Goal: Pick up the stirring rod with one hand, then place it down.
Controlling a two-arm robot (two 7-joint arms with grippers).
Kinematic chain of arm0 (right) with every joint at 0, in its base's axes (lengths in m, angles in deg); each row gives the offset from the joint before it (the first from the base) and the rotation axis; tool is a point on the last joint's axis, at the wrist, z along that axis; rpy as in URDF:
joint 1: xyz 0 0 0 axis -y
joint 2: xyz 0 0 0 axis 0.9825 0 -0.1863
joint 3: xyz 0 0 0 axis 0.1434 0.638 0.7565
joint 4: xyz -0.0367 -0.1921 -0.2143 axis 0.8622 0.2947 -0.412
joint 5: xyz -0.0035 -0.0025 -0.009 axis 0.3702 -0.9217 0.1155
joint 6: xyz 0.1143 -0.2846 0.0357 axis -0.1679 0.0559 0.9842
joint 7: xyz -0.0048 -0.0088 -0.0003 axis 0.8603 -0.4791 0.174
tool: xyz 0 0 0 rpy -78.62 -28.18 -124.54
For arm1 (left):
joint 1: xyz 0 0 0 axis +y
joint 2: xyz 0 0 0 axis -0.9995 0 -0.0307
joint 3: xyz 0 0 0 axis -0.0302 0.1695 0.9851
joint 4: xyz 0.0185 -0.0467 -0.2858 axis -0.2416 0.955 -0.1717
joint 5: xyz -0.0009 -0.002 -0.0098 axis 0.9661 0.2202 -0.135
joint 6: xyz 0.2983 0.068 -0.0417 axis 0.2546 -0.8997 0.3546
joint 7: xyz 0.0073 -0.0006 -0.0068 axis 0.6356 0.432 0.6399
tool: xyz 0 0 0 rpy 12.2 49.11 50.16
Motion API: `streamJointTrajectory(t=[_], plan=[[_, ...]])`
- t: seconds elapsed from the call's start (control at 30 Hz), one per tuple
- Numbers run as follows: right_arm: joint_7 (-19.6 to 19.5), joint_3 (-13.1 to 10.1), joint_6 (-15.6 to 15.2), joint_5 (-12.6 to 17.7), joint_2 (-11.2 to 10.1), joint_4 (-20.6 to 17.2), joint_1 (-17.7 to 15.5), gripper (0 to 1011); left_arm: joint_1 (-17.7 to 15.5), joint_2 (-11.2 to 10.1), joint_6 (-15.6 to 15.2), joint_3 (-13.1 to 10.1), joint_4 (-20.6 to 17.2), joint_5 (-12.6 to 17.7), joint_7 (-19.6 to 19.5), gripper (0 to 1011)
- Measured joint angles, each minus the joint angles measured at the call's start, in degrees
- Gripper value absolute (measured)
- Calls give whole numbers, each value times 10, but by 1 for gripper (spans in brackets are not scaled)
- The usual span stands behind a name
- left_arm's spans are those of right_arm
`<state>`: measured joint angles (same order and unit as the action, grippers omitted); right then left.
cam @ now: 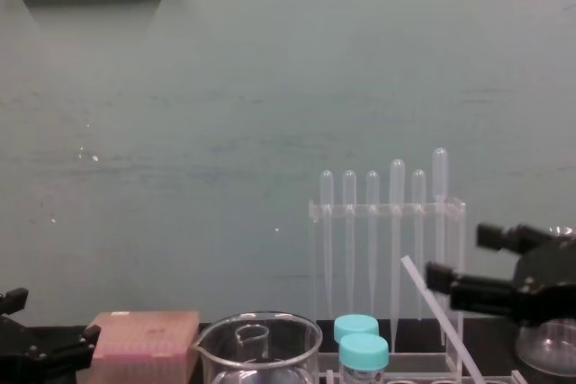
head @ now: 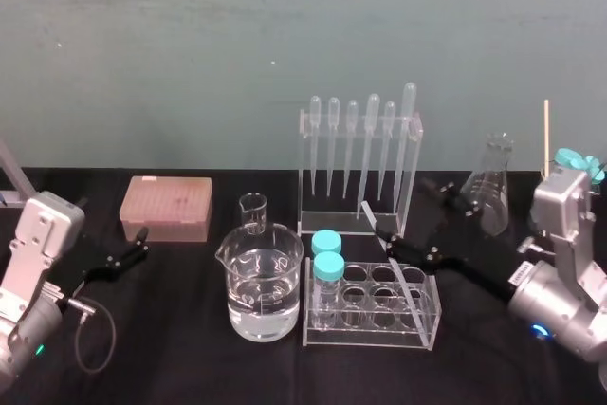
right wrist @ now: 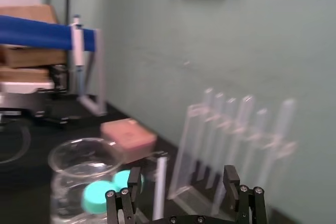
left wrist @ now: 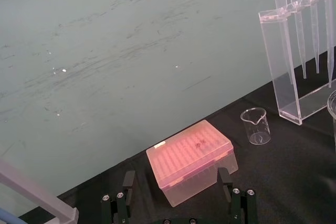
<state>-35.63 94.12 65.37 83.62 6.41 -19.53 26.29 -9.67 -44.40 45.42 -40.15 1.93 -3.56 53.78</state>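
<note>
Head view: looks like reach step, with right gripper [head: 401,208] spread and nearing stirring rod [head: 405,274] leaning at tube rack's [head: 370,339] right end. Needs closing next, then lifting clear. Ignoring left gripper [head: 140,244], parked spread by counter's [head: 190,358] left edge.

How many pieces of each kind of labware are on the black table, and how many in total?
Pipettes: 6
Beakers: 2
Teal-capped vials: 2
Racks: 2
Conical flask: 1
Pink tip box: 1
Stirring rod: 1
Total: 15
</note>
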Motion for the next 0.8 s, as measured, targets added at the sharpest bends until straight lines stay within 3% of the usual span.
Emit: streamJointTrajectory(t=[0.17,0.43,0.8], plan=[[83,11,-64,57,22,52,37,1003,0,0,0,0,0,0,0,1000],[139,17,-136,95,50,110,68,1003,0,0,0,0,0,0,0,1000],[141,17,-143,97,52,114,71,1003,0,0,0,0,0,0,0,1000]])
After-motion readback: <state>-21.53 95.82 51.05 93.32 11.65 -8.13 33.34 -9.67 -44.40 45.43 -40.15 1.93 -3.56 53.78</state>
